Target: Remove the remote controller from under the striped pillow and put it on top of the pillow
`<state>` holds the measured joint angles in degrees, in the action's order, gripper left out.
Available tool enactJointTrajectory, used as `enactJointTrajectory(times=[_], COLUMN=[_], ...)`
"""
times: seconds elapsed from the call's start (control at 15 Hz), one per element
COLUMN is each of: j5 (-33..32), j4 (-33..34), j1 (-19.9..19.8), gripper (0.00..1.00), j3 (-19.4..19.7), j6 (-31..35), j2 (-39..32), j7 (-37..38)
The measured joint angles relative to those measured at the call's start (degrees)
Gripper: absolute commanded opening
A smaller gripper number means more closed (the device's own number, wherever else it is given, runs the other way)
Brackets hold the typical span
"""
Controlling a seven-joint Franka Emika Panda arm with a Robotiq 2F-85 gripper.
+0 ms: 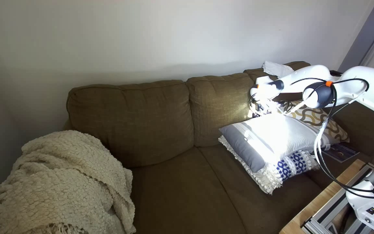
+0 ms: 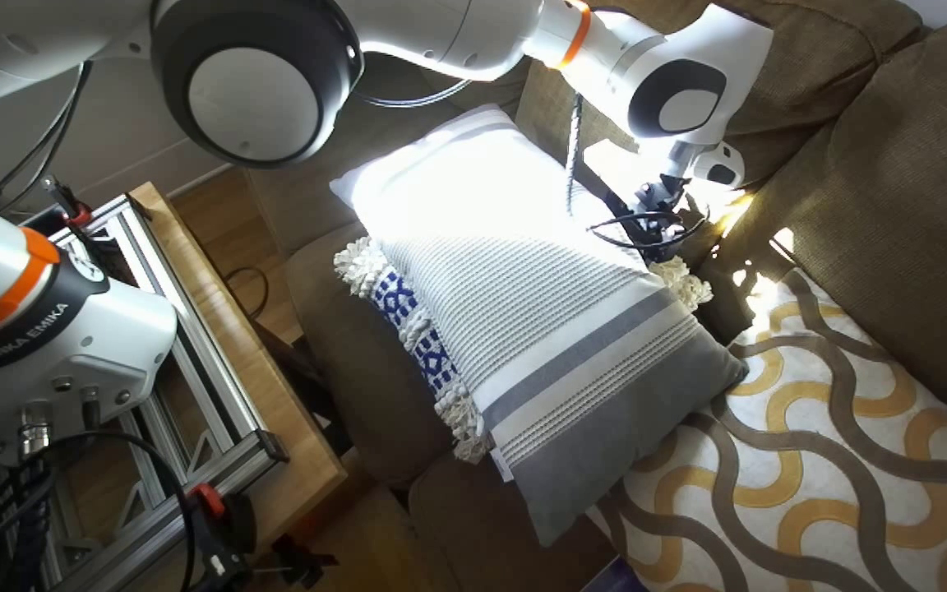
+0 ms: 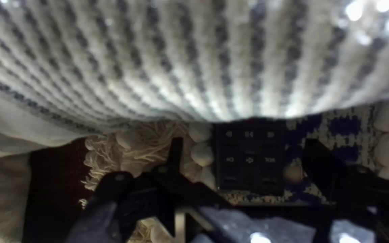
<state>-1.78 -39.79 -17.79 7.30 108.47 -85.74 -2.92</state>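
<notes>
Remote [image 3: 250, 162], end outward, lengthwise beneath pillow [image 3: 194, 67]

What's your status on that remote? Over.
Gripper open, jaws either side of the remote in the wrist view, no grip. Remote on the blue-patterned pillow, partly hidden. In the way: striped pillow, overhanging it.

All 3 views share the striped pillow [image 2: 527, 316] — both exterior views from above, the wrist view very near.

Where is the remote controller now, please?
The remote controller lies right of centre in the wrist view, framed by the open claw, beneath the striped pillow.
</notes>
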Motion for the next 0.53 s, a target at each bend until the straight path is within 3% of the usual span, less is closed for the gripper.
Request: enactJointTrajectory(times=[0.53], j5=[-0.83], j4=[-1.62], j1=[0.07], gripper=[1.0], j3=[0.43], j6=[1.8], j2=[0.0], j7=[0.03])
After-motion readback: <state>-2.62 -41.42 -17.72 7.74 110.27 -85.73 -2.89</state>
